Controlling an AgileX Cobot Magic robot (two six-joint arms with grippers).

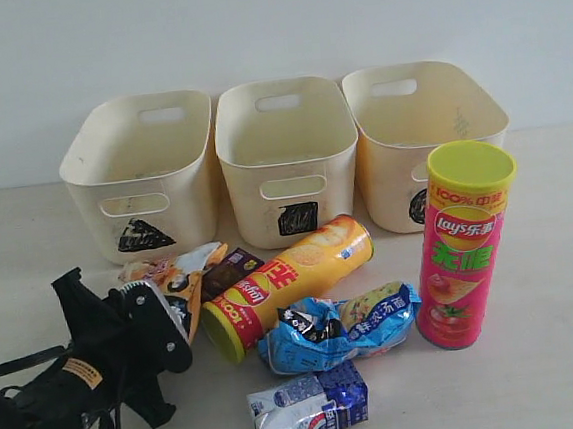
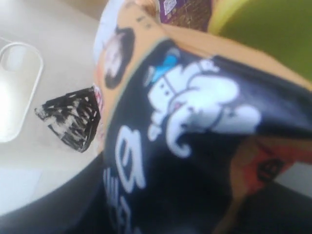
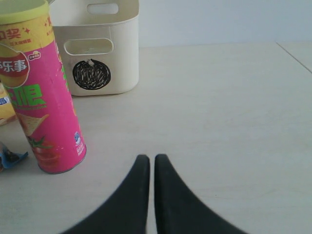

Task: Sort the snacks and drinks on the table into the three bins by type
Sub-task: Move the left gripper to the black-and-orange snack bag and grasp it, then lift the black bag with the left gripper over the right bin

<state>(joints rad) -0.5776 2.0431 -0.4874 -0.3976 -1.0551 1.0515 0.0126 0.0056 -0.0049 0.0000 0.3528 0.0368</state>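
My left gripper (image 1: 165, 320) is down at the front left, closing on the orange-black-white bag (image 1: 176, 274), which fills the left wrist view (image 2: 195, 122). The purple box (image 1: 229, 272) lies just right of the bag. The yellow tube (image 1: 292, 279) lies on its side mid-table. In front of it lie the blue bag (image 1: 341, 325) and the milk carton (image 1: 309, 408). The pink tube (image 1: 465, 249) stands upright at the right. My right gripper (image 3: 147, 158) is shut and empty over bare table beside the pink tube (image 3: 44, 97); the exterior view does not show it.
Three cream bins stand in a row at the back: the triangle bin (image 1: 110, 150), the square bin (image 1: 287, 159) and the circle bin (image 1: 393, 165). The triangle mark (image 2: 73, 117) shows close behind the bag. The circle bin (image 3: 112, 58) stands beyond the pink tube.
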